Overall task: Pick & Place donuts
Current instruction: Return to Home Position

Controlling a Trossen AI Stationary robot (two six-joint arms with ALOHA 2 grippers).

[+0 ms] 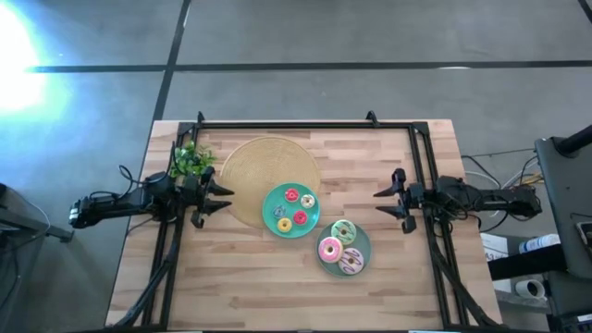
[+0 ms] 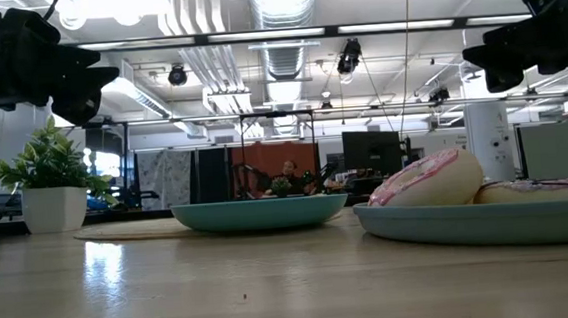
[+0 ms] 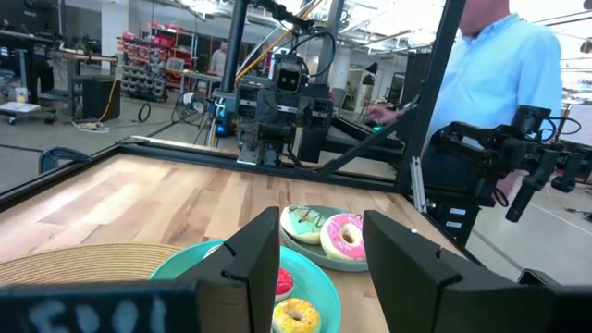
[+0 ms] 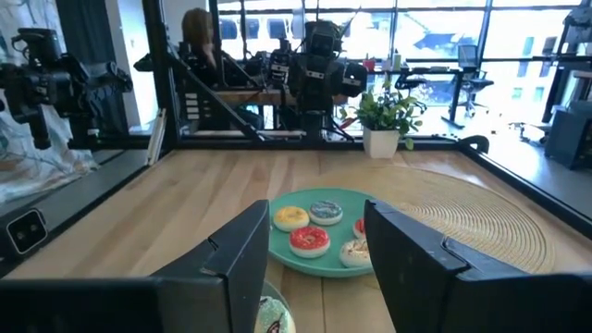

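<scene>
Several small donuts, yellow and reddish (image 1: pixel 292 209), lie on a teal plate (image 1: pixel 268 222) at the table's middle; the right wrist view shows them (image 4: pixel 309 240) too. Nearer and to the right, a second teal plate (image 1: pixel 365 248) carries the pink donut (image 1: pixel 330 248), the green one (image 1: pixel 344 231) and the white striped one (image 1: pixel 351 264). My left gripper (image 1: pixel 220 199) hovers open left of the first plate, above the table (image 3: pixel 319 231). My right gripper (image 1: pixel 387 198) hovers open to the right of both plates (image 4: pixel 319 227). Neither touches anything.
A tan woven disc (image 1: pixel 264 162) lies under the far edge of the first plate. A small potted plant (image 1: pixel 191 159) stands at the far left. Black frame rails (image 1: pixel 305 125) border the table. A person in a blue shirt (image 3: pixel 504 65) stands beyond the table's right side.
</scene>
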